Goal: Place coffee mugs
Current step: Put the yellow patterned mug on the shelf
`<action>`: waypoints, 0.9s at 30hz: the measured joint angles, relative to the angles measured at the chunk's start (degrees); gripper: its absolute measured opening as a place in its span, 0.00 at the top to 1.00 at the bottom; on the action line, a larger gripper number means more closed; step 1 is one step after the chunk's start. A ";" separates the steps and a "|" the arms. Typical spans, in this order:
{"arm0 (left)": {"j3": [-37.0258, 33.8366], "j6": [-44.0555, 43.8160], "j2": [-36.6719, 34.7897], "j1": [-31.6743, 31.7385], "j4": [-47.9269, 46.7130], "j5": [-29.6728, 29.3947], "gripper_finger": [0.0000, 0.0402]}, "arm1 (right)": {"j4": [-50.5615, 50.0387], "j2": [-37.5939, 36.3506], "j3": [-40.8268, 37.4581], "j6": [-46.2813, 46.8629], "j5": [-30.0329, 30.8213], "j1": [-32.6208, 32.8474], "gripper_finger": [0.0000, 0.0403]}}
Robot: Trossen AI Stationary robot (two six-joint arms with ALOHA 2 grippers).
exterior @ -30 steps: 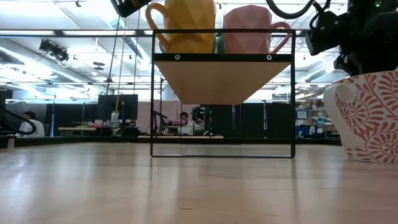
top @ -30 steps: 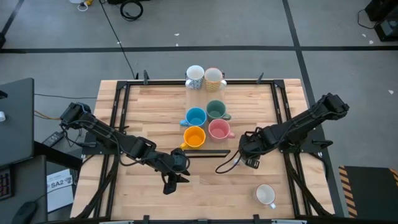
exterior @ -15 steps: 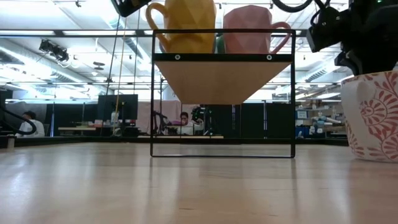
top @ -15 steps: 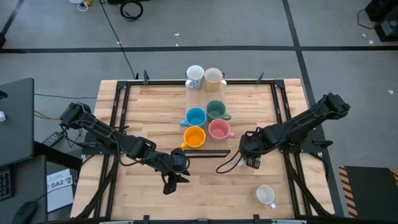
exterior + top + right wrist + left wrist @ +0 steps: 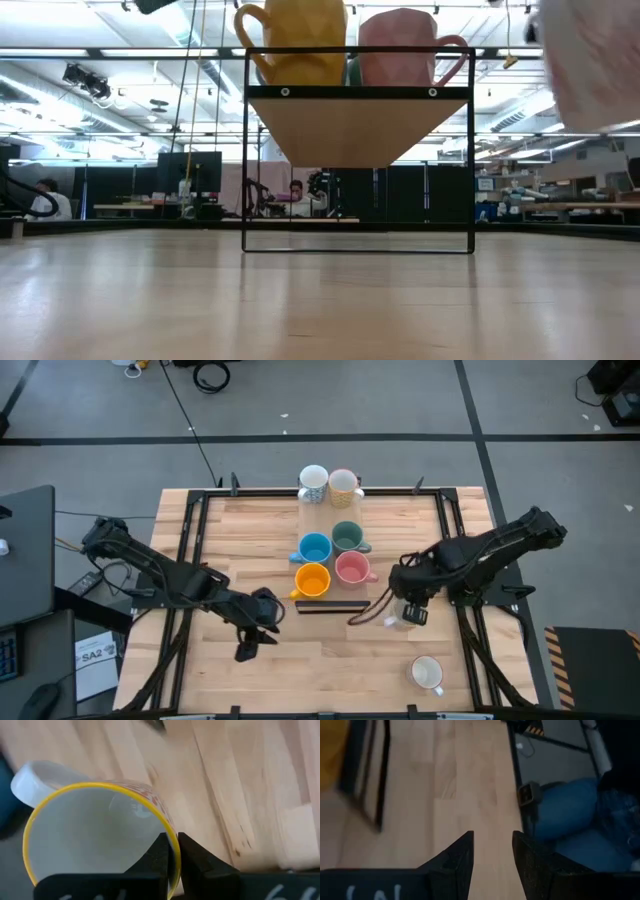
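Note:
My right gripper [image 5: 405,608] is shut on a white mug with a red pattern and a yellow rim [image 5: 95,835], right of the rack; in the low view this mug [image 5: 590,55] is off the table. My left gripper [image 5: 246,648] hangs open over bare wood toward the near left, touching nothing [image 5: 492,840]. The orange mug [image 5: 313,580], pink mug [image 5: 352,568], blue mug [image 5: 315,548] and grey-green mug [image 5: 347,537] stand on the raised rack shelf. A speckled white mug [image 5: 313,483] and a cream mug [image 5: 344,484] stand at the far edge. A white mug [image 5: 428,673] sits near the near edge. My right gripper pinches the patterned mug by its yellow rim [image 5: 169,831], one finger [image 5: 156,851] inside the cup and one [image 5: 194,854] outside against the wall. The mug is lifted clear of the table, its white handle [image 5: 35,780] on the side away from the fingers.
The black wire rack with its wooden shelf [image 5: 357,128] stands mid-table; its near bar [image 5: 330,606] lies between the two grippers. Black frame rails [image 5: 190,530] run along the table's sides. Bare wood [image 5: 330,660] stretches across the near part of the table.
My right gripper has risen with the patterned mug, which stood on the table a second ago and is now lifted clear, and has shifted a little toward the right edge. My left gripper has drawn back toward the table's left edge.

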 joint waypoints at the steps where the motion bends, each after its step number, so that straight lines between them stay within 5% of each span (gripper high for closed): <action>1: 0.01 0.62 -1.04 -0.04 -2.14 -0.05 0.65 | -0.50 0.01 2.15 -0.47 -0.15 -0.50 0.93; 14: -0.01 13.23 -7.10 -0.34 -15.92 -8.12 0.65 | -2.17 0.00 26.07 -4.16 2.55 -11.56 0.93; 27: -0.10 22.02 -7.86 7.46 -21.98 -7.78 0.65 | 5.80 3.75 37.62 -19.02 -1.15 -28.95 0.93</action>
